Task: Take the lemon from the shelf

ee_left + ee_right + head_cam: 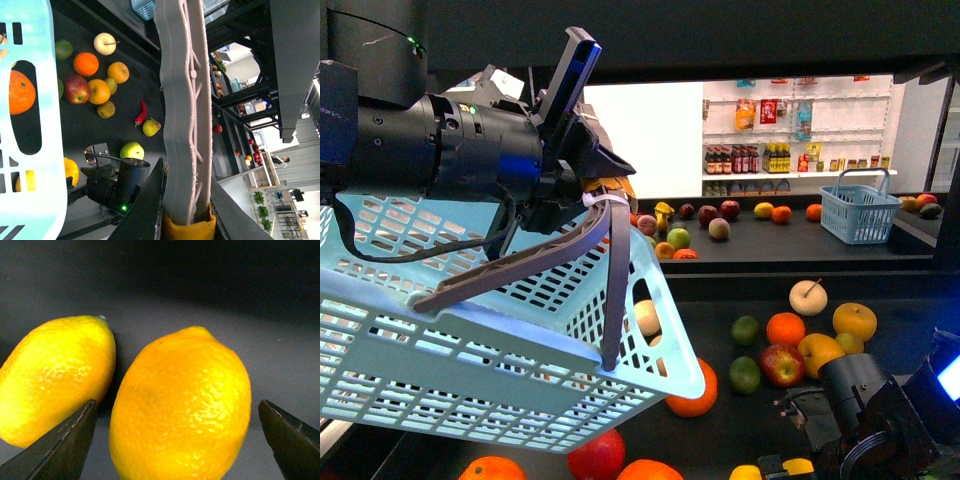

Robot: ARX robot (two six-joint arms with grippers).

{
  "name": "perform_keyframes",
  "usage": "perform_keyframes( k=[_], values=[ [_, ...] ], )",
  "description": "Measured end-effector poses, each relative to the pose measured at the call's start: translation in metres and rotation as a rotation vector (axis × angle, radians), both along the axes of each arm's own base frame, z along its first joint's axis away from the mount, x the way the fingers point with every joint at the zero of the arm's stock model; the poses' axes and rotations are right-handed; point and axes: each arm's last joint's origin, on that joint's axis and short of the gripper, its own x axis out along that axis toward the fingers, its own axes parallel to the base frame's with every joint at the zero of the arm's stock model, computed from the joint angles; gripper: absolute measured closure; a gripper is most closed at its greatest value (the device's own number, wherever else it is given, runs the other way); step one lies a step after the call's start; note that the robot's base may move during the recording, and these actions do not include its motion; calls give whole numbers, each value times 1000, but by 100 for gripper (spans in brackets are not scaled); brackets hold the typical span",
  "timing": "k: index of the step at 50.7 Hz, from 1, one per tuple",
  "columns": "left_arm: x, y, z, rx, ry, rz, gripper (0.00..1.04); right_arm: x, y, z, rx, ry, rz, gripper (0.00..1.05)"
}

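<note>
Pick half made at the shelf [905,300]: we see the right arm [880,405] low over the near edge of the black worktop, its jaws spread wide to either side of a lemon [180,405] that lies on the tier, not yet gripped and not yet lifted. In the right wrist view the two dark, wedge-shaped tips stand clear of the fruit on both sides, and we can make out no contact. A second lemon [55,380] lies just beside the first, so close that we cannot tell whether they touch. It is the paler, brighter yellow of the pair, with a small greenish nub at its end, while the one between the jaws runs toward orange-yellow. Both are oval, glossy and finely pebbled, and the surface under them is flat, dark and matte. We judge the approach done, with the closing, the lift and the carry away all left to do. The left arm [430,150] has its jaws clamped on the grey, ridged handle [182,100] of a pale blue basket [470,330] of slotted plastic, which hangs tilted above the worktop. Beyond it lie rounder fruits, among them an orange [786,328] and a red apple [781,365], well apart from the two lemons.
</note>
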Motion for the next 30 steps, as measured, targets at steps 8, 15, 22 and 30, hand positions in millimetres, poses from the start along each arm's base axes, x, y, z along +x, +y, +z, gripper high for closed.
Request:
perform_keyframes(
  k=[8,15,22,30],
  values=[
    [0,0,0,0,0,0,93,2,4,-5,-24,-2,5,8],
    [0,0,0,0,0,0,93,5,3,-8,-48,-10,-5,10],
    [0,0,0,0,0,0,93,5,3,-10,-56,-12,-8,29],
    [0,0,0,0,0,0,93,6,3,-10,-57,-22,-9,33]
  ],
)
